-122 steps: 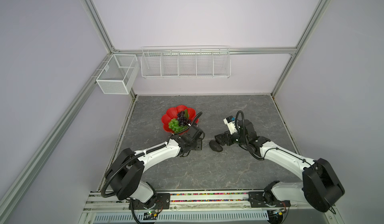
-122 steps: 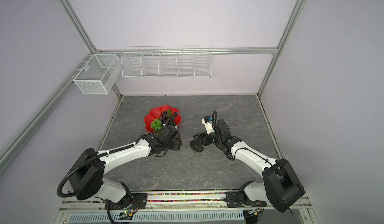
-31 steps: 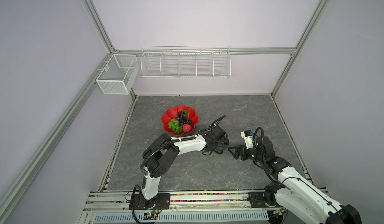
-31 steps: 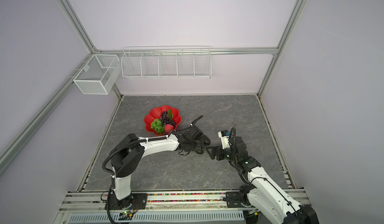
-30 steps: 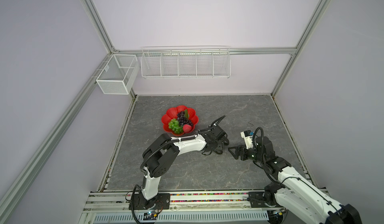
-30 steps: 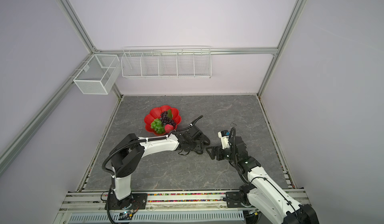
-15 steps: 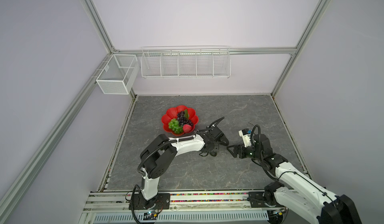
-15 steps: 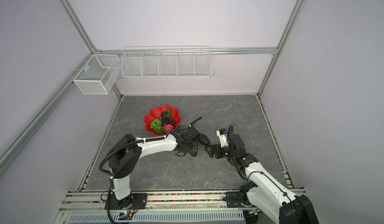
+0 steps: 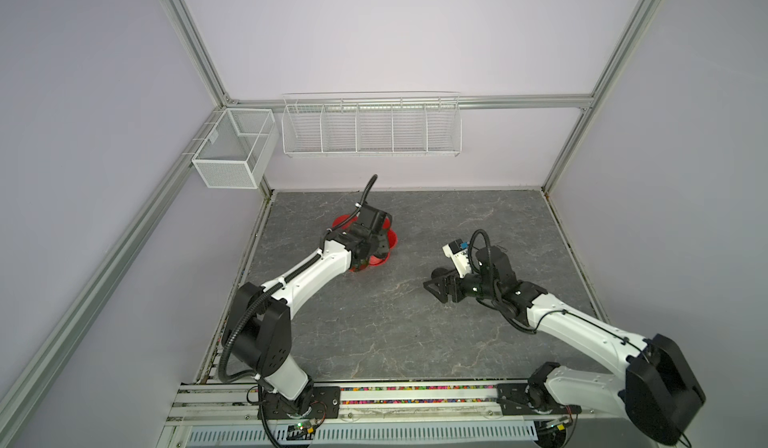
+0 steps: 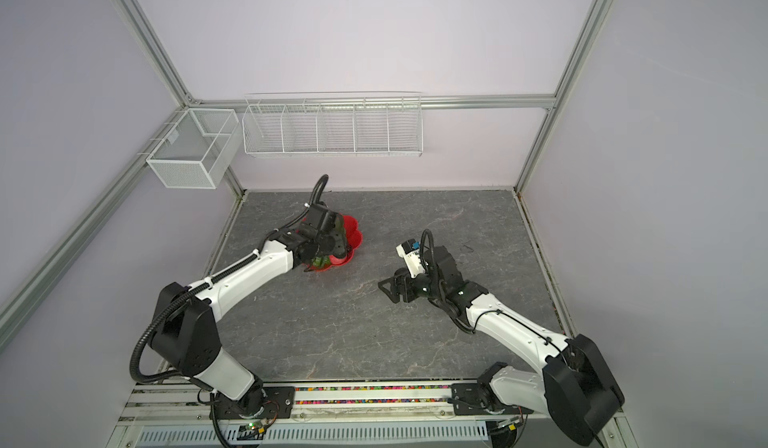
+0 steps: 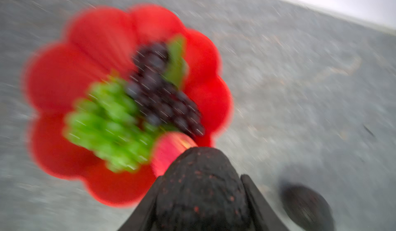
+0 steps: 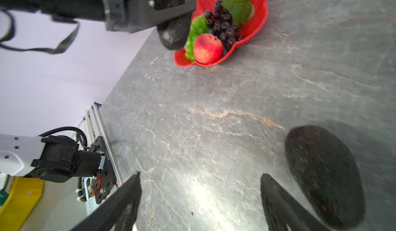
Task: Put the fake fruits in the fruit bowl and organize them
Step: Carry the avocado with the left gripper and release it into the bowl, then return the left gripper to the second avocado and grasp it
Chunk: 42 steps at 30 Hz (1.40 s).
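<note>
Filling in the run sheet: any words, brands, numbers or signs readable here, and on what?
No text can be read in any view.
yellow object at the edge of the right wrist view: any print is cut off and blurred.
small tag on the white mesh basket: too small to tell if it bears text.

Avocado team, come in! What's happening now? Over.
Left pincer shut on avocado, over bowl edge. Right pincer open, empty; second avocado beside it. Nothing in the way. Over.

Lilac walls, aluminium frame, grey marbled floor; 5-bay wire rack on back rail, mesh basket at corner.
</note>
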Motion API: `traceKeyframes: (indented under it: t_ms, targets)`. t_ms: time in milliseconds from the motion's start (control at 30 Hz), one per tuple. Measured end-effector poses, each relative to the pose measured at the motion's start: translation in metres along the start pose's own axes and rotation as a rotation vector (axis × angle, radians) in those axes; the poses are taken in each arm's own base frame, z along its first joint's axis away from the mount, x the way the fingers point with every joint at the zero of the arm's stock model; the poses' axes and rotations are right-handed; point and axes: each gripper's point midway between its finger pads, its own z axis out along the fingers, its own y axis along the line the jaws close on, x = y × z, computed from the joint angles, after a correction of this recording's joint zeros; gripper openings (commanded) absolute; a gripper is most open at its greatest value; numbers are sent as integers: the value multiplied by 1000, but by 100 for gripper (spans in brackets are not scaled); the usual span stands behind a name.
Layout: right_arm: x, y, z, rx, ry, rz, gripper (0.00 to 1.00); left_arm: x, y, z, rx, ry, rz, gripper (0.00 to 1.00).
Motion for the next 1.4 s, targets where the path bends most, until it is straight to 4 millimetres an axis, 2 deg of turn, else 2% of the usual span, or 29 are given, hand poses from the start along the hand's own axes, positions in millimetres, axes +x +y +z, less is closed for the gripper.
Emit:
traceKeyframes:
  t_ms: [100, 267, 400, 567, 767, 1167, 1300, 1333, 1400]
  targets:
    - [-7, 6, 12, -17, -2, -15, 88, -30, 38, 19, -98, -19, 0, 45]
    - [-3, 3, 22, -16, 17, -9, 88, -57, 75, 66, -188, 9, -16, 45]
    - [-1, 4, 23, -14, 24, -10, 88, -63, 93, 101, -237, 31, -31, 45]
    - [-2, 4, 17, 2, 20, -22, 88, -65, 95, 119, -263, 46, -28, 48]
    - [-8, 8, 9, 10, -8, -48, 88, -68, 93, 121, -259, 47, -29, 62]
    - [-3, 2, 9, 36, 10, -44, 88, -67, 94, 119, -258, 48, -28, 65]
    - [-8, -12, 0, 101, -18, -25, 88, -59, 88, 97, -217, 46, -24, 65]
    - [-9, -20, -5, 125, -28, -8, 88, -58, 85, 90, -205, 43, -21, 65]
    - [-12, -45, -18, 200, -49, 44, 88, -55, 66, 70, -160, 28, -1, 65]
